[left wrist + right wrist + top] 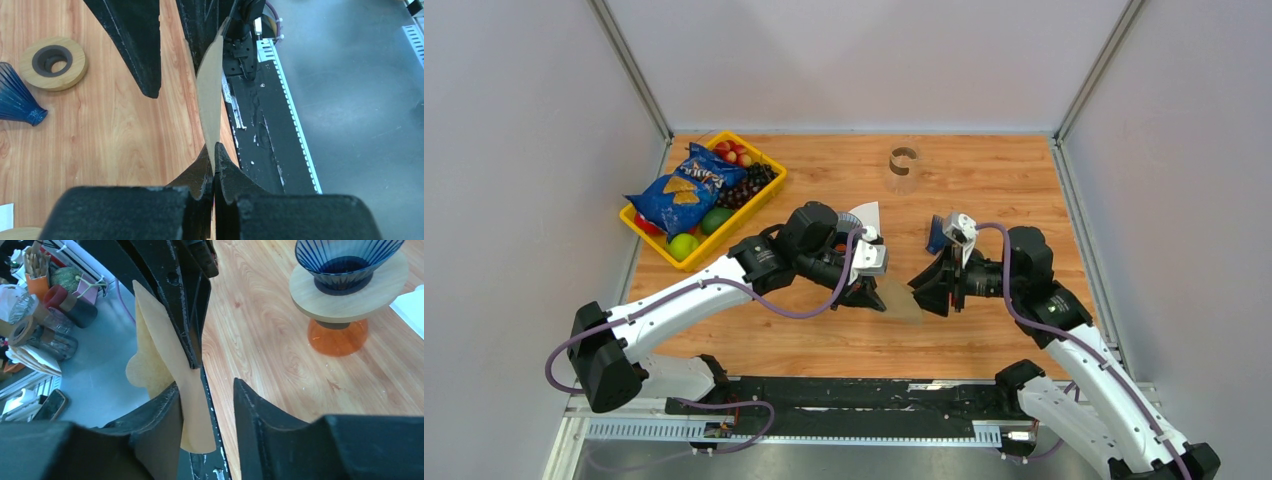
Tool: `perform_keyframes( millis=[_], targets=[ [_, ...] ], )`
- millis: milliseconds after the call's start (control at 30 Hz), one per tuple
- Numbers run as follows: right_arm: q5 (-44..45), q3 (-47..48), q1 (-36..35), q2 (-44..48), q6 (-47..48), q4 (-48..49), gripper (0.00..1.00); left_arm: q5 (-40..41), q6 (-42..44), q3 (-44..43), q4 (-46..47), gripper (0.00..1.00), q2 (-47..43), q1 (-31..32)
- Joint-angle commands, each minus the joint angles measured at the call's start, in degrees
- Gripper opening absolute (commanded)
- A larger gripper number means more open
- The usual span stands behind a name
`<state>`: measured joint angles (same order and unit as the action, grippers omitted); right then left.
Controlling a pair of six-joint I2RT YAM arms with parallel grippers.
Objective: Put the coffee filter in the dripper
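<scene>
My left gripper [871, 294] [214, 150] is shut on one edge of the brown paper coffee filter [904, 302] [210, 95] and holds it above the table's front middle. My right gripper [927, 288] [206, 385] is open, its jaws astride the filter's other edge [150, 355]; the paper rests against one finger [160, 415]. The blue ribbed dripper [345, 260] sits on a wooden disc over an orange base, beyond the filter in the right wrist view. The left arm hides it in the top view.
A yellow tray [674, 252] at back left holds a chips bag [686, 185] and fruit. A clear cup with a brown band stands at back centre. A second blue ribbed cone [936, 235] [15, 100] lies by the right wrist. A white paper [864, 215] lies near the left wrist.
</scene>
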<state>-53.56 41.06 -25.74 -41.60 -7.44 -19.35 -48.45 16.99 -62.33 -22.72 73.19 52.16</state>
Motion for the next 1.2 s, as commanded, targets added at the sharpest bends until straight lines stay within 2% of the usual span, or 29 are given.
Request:
perform_keyframes(
  millis=[0,167,267,333,433,500,533,567,600,667,700,733,767,800,833,1000,1100,1167],
  targets=[
    [-3.85,-0.27,-0.69,0.53,-0.21,4.2,0.4,-2.27,2.47,-2.58,-0.39,0.0,0.24,0.35],
    [-6.76,-0.43,-1.3,1.2,-0.28,5.23,0.25,-1.85,1.86,-2.82,0.58,0.0,0.47,0.39],
    [-6.72,-0.48,-1.62,1.65,-0.38,5.73,0.22,-1.63,0.79,-2.85,1.98,0.0,0.35,0.38],
    [-4.88,-0.54,-1.62,2.4,0.11,6.05,0.02,-1.34,-0.54,-2.69,4.25,0.02,0.1,0.34],
    [-2.27,-0.43,-1.61,3.13,-0.62,7.25,0.0,-0.54,-2.76,-2.44,8.2,0.07,-0.15,0.39],
    [0.0,0.11,-1.65,3.27,-1.64,7.27,0.0,0.15,-3.89,-2.52,9.16,0.14,-0.15,0.35],
    [1.54,0.28,-1.65,3.55,-2.06,7.25,0.0,1.02,-4.75,-2.49,9.48,0.23,-0.3,0.37],
    [3.61,0.45,-1.67,3.88,-2.61,7.28,0.0,1.66,-5.25,-2.38,10.12,0.27,-0.36,0.39],
    [5.66,0.53,-1.64,4.27,-3.25,7.24,0.0,3.04,-6.28,-2.1,10.4,0.39,-0.66,0.39],
    [8.49,0.73,-1.65,5.02,-3.88,7.11,0.0,6.05,-8.18,-1.22,11.73,0.55,-1.54,0.35],
    [9.88,0.77,-1.68,5.48,-4.36,7.01,0.0,7.08,-9.61,-0.43,12.94,0.59,-1.95,0.39],
    [12.11,0.85,-1.68,5.93,-4.93,6.74,0.0,9.36,-10.49,-0.08,14.08,0.73,-2.69,0.39],
    [14.82,1.22,-1.67,6.41,-5.59,6.19,0.0,12.33,-12.14,0.41,14.58,0.8,-3.09,0.37],
    [18.53,1.57,-1.65,6.88,-6.01,5.35,0.0,13.82,-13.12,0.47,15.26,0.95,-3.81,0.39],
    [23.01,2.02,-1.68,7.3,-6.53,4.05,0.0,17.07,-14.93,0.19,15.3,0.99,-4.09,0.39],
    [46.14,4.12,-1.64,7.6,-13.02,-3.58,0.0,32.89,-24.87,-2.7,15.77,1.0,-4.97,0.38],
    [53.25,4.46,-1.69,6.92,-14.82,-5.58,0.0,41.13,-32.88,-7.78,13.74,1.0,-2.43,0.32],
    [57.62,4.42,-1.65,6.68,-16.62,-5.76,0.0,42.85,-38.04,-10.68,12.67,1.0,-0.19,0.43]
  ],
)
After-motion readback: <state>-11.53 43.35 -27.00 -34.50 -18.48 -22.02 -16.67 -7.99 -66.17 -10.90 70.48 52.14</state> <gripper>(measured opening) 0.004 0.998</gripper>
